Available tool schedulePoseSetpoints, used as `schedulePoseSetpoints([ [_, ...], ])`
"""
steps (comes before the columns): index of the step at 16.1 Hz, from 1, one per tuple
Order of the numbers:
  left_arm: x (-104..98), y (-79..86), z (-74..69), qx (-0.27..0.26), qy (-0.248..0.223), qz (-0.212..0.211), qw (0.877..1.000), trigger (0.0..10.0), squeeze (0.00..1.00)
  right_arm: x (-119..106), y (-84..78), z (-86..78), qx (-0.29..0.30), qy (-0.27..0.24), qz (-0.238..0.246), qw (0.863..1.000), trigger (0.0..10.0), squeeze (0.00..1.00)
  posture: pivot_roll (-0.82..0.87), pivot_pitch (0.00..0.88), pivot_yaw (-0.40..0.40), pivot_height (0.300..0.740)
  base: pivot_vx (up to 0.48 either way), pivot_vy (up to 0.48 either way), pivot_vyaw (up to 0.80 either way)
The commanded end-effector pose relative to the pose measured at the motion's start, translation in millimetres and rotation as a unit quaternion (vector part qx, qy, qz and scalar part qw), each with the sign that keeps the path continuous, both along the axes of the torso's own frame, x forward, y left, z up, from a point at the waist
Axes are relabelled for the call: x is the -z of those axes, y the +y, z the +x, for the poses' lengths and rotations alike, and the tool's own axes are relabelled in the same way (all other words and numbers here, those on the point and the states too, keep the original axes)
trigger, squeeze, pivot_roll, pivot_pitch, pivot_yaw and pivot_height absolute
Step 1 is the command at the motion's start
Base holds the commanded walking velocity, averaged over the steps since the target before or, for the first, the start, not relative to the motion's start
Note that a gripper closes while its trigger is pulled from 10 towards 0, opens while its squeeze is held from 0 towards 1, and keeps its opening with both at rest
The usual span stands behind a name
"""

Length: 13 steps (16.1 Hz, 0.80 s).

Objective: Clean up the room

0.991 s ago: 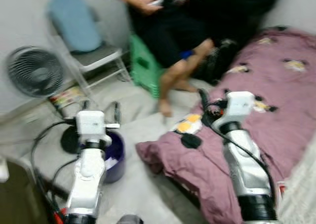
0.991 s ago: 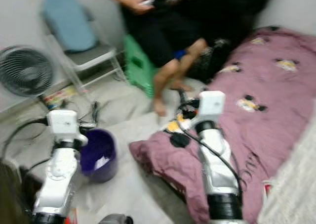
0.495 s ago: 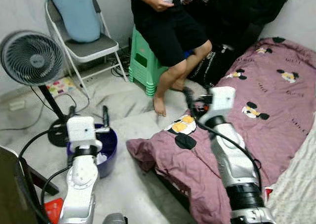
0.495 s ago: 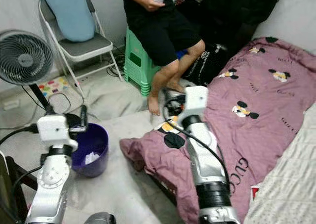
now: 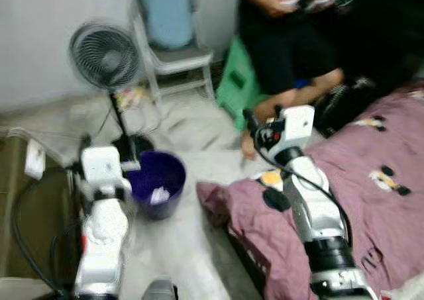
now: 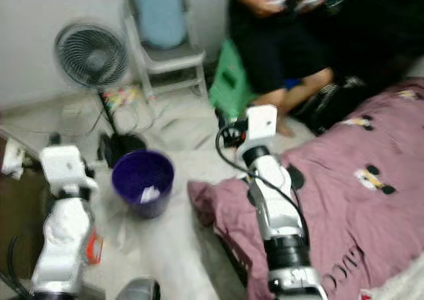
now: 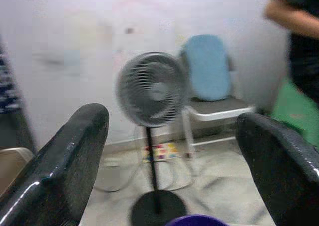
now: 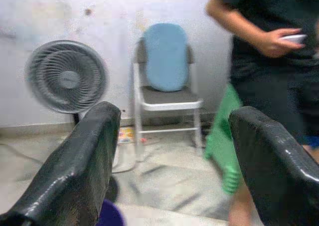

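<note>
Both claws, left [image 7: 169, 151] and right [image 8: 172, 156], are spread and empty; turning blurs the view, risking a bump into the bin [image 6: 142, 181] or fan [image 6: 91, 55].

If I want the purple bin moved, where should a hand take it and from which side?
Probably by the rim of the round purple plastic bin, from above on the robot's near side. It stands upright with its mouth open and only a scrap of white paper inside. The open left hand is nearest; the standing fan's black base crowds the far side.
</note>
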State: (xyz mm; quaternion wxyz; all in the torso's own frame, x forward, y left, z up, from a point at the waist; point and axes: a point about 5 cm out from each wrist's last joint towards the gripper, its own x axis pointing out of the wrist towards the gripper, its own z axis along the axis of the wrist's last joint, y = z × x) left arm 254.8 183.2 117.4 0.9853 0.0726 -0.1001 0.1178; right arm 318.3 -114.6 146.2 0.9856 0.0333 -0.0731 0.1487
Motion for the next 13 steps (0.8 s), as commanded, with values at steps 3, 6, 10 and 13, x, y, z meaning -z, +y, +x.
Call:
schedulePoseSetpoints([
  [3,1.3,-13.2,1.8,0.032,0.002,-0.019,0.999,10.0,0.0,-0.6,-4.3,-1.9,0.004,-0.003,-0.003,1.0,10.0,0.0,-0.01,0.014,-0.047,0.74,0.0,0.0,0.44],
  [6,-1.1,-23.0,2.9,0.065,-0.003,-0.025,0.998,10.0,0.0,-1.2,-5.5,0.2,0.009,-0.003,-0.004,1.0,10.0,0.0,-0.01,0.013,-0.043,0.74,0.0,0.0,0.0],
  [10,-0.9,-20.2,1.9,0.071,-0.002,-0.021,0.997,10.0,0.0,0.7,-5.8,-1.5,0.011,-0.001,-0.006,1.0,10.0,0.0,-0.01,0.014,-0.038,0.74,0.141,0.0,0.0],
  [13,-1.2,-22.9,2.4,0.08,-0.002,-0.022,0.997,10.0,0.0,0.9,-6.5,-1.8,0.014,-0.001,-0.004,1.0,10.0,0.0,-0.02,0.014,-0.035,0.74,0.307,0.0,0.0],
])
